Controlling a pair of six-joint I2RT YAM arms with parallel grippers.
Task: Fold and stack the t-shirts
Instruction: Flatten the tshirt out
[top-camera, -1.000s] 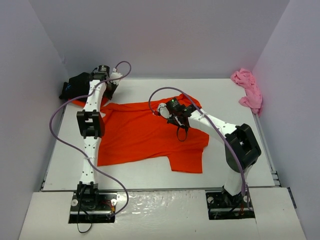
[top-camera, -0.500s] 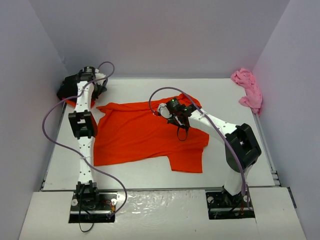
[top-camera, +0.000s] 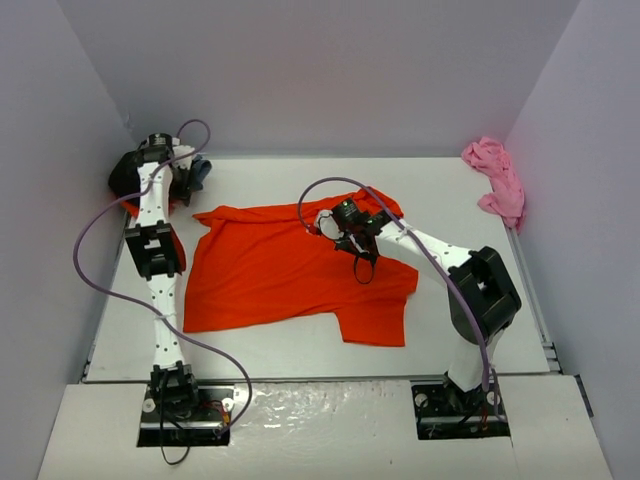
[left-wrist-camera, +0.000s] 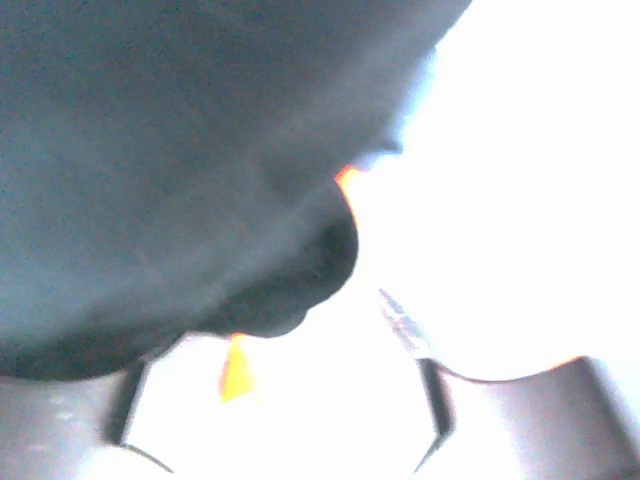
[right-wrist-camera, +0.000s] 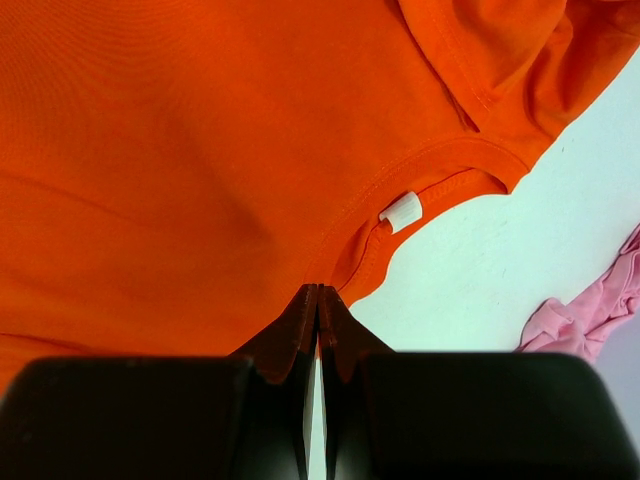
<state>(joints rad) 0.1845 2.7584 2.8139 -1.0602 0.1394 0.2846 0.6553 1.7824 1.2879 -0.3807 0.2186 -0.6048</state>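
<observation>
Top external view shows us one orange-red t-shirt (top-camera: 280, 270) spread flat mid-table. Our right gripper (right-wrist-camera: 318, 298) is pinched closed on its collar, near the white label (right-wrist-camera: 403, 211). Our left gripper (top-camera: 192, 172), jaws apart, hangs at the black t-shirt (left-wrist-camera: 150, 150) in the far left corner. The pink t-shirt (top-camera: 495, 180) lies crumpled at far right.

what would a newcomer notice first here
A bright orange-red t-shirt lies spread across the middle of the table, the right gripper pinched shut at its collar. A pink t-shirt sits crumpled in the far right corner; the left gripper hangs open by a black t-shirt far left.
</observation>
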